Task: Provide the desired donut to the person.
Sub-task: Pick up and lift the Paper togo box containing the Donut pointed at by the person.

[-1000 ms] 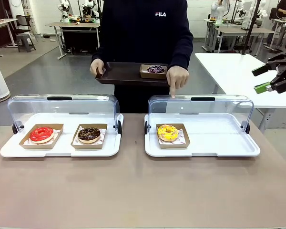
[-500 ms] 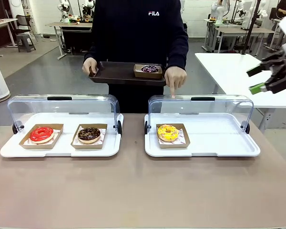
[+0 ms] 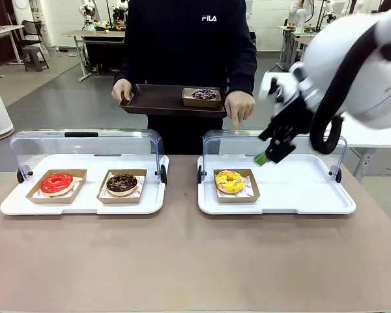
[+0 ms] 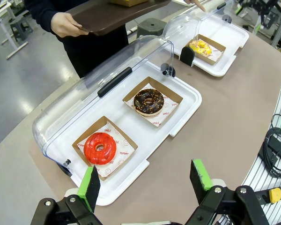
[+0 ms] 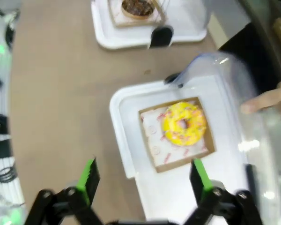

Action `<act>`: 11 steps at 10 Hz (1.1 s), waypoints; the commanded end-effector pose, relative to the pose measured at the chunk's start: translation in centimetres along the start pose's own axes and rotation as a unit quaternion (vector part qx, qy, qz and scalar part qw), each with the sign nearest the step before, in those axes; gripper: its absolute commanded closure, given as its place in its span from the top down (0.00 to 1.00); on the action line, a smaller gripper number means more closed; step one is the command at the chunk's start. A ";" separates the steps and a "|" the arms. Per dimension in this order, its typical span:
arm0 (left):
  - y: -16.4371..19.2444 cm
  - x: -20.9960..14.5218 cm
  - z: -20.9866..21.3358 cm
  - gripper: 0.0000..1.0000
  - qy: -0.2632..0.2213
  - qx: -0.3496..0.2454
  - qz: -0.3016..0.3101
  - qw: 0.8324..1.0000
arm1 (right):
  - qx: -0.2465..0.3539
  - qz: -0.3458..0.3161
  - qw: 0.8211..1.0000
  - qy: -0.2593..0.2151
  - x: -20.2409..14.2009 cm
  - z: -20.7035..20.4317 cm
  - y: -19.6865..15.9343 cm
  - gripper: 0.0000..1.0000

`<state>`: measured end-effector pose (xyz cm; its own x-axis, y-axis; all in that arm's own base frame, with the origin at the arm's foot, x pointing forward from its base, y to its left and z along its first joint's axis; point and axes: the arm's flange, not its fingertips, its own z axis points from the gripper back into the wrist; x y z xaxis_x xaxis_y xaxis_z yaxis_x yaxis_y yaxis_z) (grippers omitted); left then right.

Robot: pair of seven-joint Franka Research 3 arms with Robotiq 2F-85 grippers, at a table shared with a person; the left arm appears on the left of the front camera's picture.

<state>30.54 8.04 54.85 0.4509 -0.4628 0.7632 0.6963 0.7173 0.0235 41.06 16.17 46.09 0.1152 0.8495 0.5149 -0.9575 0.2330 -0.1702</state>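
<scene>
Yellow donut (image 3: 229, 180) with sprinkles sits in its open cardboard box (image 3: 246, 193) at the left end of the right white tray (image 3: 280, 210), whose clear lid (image 3: 306, 140) is swung up behind it. You see the person (image 3: 189, 45) standing at the far side of the table (image 3: 182, 261), with the forefinger of one hand (image 3: 239, 107) pointing down onto the top edge of that lid, right above the yellow donut. Their other hand (image 3: 122, 91) holds a brown serving tray (image 3: 163, 99) carrying a dark-glazed donut (image 3: 203, 95) in a box.

Your right gripper (image 3: 267, 147) hangs over the right white tray, just up and to the right of the yellow donut and not touching it. In the right wrist view its green-padded fingers stand wide apart with nothing between them, and the donut lies beyond the fingertips.

Your left gripper (image 4: 145, 180) is also spread wide and empty. It is held high, off to the left of the left white tray (image 3: 85, 207). That tray holds a red donut (image 3: 57, 182) and a chocolate donut (image 3: 122, 183), each in its own box, side by side under a raised clear cover (image 3: 85, 140).
</scene>
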 end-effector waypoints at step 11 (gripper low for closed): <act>0.1 -0.1 0.0 1.00 -0.003 -0.003 -0.001 1.000 | 0.015 0.031 0.995 0.093 -2.0 -10.8 -3.5 1.00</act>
<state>30.53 8.06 54.85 0.4512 -0.4620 0.7636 0.6958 0.7179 0.0232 45.77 18.33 37.35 0.0823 0.9225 0.3771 -0.9659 0.1670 -0.1978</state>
